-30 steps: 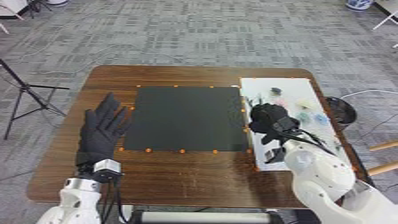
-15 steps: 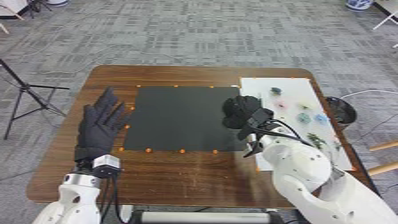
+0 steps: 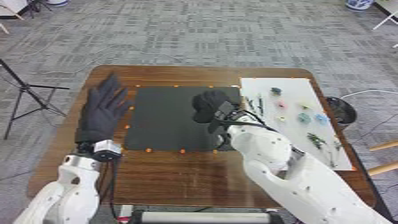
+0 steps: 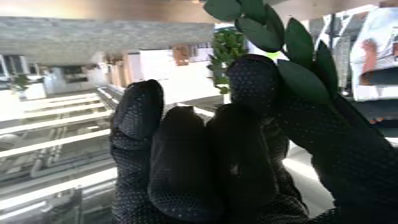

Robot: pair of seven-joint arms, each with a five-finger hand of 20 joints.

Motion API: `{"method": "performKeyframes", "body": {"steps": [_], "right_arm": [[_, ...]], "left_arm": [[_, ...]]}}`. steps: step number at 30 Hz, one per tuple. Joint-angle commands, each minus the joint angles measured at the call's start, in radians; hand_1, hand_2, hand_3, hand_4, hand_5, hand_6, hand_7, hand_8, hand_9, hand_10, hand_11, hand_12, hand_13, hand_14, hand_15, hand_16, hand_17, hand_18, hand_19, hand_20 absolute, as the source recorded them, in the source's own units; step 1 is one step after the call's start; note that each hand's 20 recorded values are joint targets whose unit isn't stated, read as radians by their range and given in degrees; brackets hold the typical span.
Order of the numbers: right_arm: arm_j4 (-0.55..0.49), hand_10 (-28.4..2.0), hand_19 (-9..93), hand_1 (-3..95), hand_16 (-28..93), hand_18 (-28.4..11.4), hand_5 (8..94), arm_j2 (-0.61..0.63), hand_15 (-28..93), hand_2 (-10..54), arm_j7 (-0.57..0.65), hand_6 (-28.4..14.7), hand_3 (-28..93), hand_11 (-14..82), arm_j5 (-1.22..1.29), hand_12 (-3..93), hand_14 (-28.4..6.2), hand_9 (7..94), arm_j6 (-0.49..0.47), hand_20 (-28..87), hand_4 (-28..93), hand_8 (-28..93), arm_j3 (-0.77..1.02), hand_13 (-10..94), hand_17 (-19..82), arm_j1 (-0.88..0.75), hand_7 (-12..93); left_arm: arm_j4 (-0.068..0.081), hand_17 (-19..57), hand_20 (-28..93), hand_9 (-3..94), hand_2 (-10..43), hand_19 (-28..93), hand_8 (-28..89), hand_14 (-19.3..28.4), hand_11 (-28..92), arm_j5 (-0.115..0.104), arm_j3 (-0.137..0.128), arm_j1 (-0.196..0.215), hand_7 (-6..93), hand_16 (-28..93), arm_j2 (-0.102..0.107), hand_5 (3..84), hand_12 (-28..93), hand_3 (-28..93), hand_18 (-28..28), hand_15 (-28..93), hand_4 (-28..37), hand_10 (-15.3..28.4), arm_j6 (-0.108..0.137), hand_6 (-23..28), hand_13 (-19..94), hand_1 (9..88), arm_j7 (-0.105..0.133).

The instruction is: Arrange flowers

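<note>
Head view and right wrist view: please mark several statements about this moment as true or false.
1. The right hand is over the dark mat. True.
2. The right hand is empty. False: it holds a green leafy sprig.
3. The white board lies to the right of the dark mat. True.
4. The left hand is over the white board. False: it is at the left side of the dark mat.

Green oval-leaved sprig [image 4: 303,80] between black fingers [image 3: 210,101]
</note>
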Motion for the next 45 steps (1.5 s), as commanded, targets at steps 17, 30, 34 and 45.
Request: {"method": "performKeyframes", "body": {"steps": [17, 30, 34, 45], "right_arm": [[0.341, -7.0, 89, 30.7, 40, -18.9, 67.7, -0.36, 90, 2.0, -0.031, 0.3, 89, 77.0, -0.207, 62.2, -8.0, 83.3, 0.102, 32, -2, 37, -0.148, 80, 38, 0.139, 61], [0.388, -7.1, 89, 30.8, 40, -18.8, 67.6, -0.405, 90, 2.1, -0.026, 0.2, 89, 76.9, -0.241, 62.2, -8.3, 83.3, 0.139, 32, -2, 37, -0.147, 80, 38, 0.112, 61], [0.388, -7.0, 89, 30.9, 40, -18.9, 67.5, -0.412, 90, 2.1, -0.019, 0.2, 89, 76.9, -0.235, 62.2, -8.3, 83.2, 0.162, 32, -2, 37, -0.154, 79, 38, 0.108, 61], [0.401, -7.1, 89, 30.9, 40, -18.9, 67.5, -0.454, 90, 2.1, -0.032, 0.2, 89, 76.5, -0.27, 62.2, -8.3, 83.2, 0.16, 33, -2, 36, -0.142, 79, 38, 0.073, 61]], "left_arm": [[0.009, -14.6, 5, 17.3, -1.8, 38, -8, 11.1, 7, 0.035, 0.108, -0.291, 15.6, 11, 0.026, 22.4, 20, 47, 19.5, 1, -27.0, 8.7, -0.041, -0.1, 13, 27.9, 0.053], [0.023, -14.7, 5, 17.4, -1.7, 38, -8, 11.3, 7, 0.059, 0.158, -0.349, 15.2, 11, -0.043, 22.4, 20, 48, 19.5, 1, -26.9, 8.8, -0.084, -0.1, 13, 27.7, 0.061], [0.032, -14.7, 5, 17.5, -1.8, 38, -8, 11.3, 7, 0.065, 0.169, -0.367, 15.2, 11, -0.061, 22.5, 19, 48, 19.5, 1, -27.0, 8.8, -0.1, -0.1, 13, 27.7, 0.055], [0.044, -14.7, 5, 17.5, -1.6, 38, -8, 11.3, 7, 0.076, 0.212, -0.411, 15.1, 11, -0.086, 22.5, 19, 47, 19.6, 1, -26.8, 8.8, -0.11, -0.1, 13, 27.9, 0.065]]}}
